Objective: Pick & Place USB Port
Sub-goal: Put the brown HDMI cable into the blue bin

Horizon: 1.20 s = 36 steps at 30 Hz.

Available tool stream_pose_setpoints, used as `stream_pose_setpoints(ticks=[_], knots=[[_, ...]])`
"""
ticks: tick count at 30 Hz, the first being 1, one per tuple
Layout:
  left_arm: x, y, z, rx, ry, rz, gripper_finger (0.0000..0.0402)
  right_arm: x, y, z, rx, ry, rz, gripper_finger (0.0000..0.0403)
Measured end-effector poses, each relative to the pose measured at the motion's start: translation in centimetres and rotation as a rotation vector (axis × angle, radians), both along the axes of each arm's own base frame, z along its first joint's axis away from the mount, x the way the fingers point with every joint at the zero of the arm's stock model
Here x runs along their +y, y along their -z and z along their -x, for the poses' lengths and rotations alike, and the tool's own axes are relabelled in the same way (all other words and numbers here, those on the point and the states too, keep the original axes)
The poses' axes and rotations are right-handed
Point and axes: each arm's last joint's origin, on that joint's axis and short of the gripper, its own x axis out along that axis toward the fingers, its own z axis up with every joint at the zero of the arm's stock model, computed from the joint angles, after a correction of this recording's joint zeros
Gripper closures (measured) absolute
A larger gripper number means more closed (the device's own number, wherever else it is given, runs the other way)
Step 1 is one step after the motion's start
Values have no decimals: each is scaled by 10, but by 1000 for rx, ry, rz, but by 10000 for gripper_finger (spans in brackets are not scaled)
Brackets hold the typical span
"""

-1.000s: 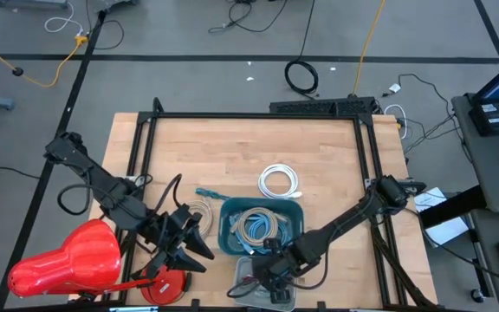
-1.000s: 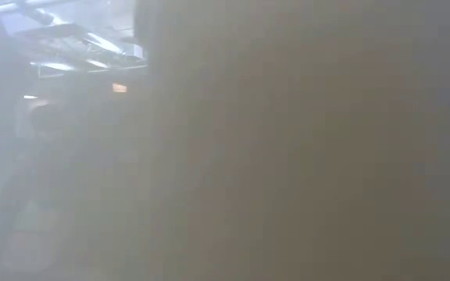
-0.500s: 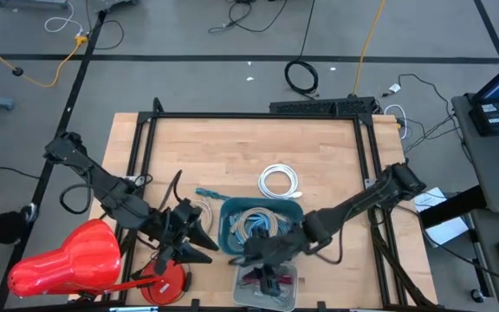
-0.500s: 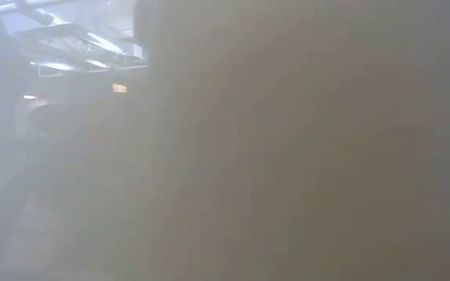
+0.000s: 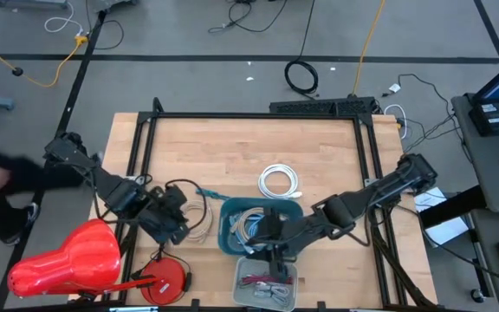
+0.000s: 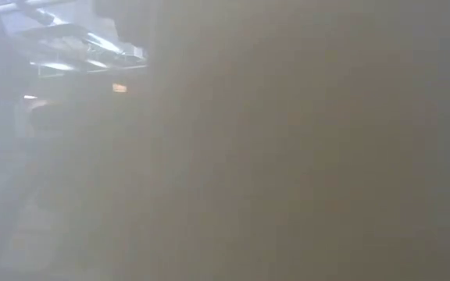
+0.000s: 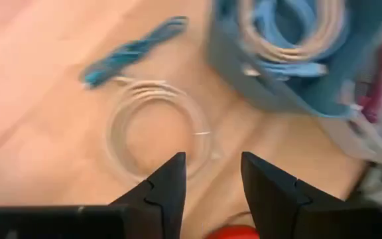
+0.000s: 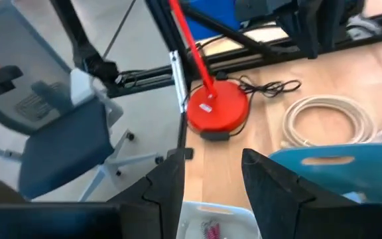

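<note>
A clear tray (image 5: 239,282) at the table's near edge holds small pink and white pieces (image 5: 262,282); I cannot pick out the USB port among them. My right gripper (image 5: 262,232) hangs open and holds nothing, over the near rim of a teal bin (image 5: 225,227) full of coiled cables. The tray (image 8: 217,222) shows just below its fingers (image 8: 212,159). My left gripper (image 7: 212,159) is open, points down and touches nothing. It hangs over a pale coiled cable (image 7: 152,88) that lies flat on the wood left of the bin (image 7: 244,60).
A white coil (image 5: 280,182) and a loose teal cable (image 5: 208,192) lie beyond the bin. A red lamp head (image 5: 68,260) and its round red base (image 5: 167,282) stand at the near left. A black frame borders the table. Something close to the lens blurs the low view.
My right gripper has risen out of the clear tray and gone toward the far edge, and now hangs over the bin's near rim. My left gripper has tipped from nearly level to pointing down, and has shifted toward the far edge over the pale coil.
</note>
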Motion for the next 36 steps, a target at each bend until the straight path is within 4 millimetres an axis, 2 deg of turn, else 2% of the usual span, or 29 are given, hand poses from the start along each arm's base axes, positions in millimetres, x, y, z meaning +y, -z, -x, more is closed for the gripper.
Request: stream_pose_setpoints(ticks=[7,20,26,33,36], knots=[[5,7,3,26,-100,-23,265,-2,-3,3,-7,30,8,262],[28,41,14,222,-313,-42,266,-7,1,4,34,149,25,262],[38,59,18,185,-348,7,266,-12,2,2,36,157,35,262],[70,93,37,120,-498,156,266,-22,-3,0,16,162,70,262],[80,104,39,79,-546,230,266,-27,-3,-1,11,150,112,262]])
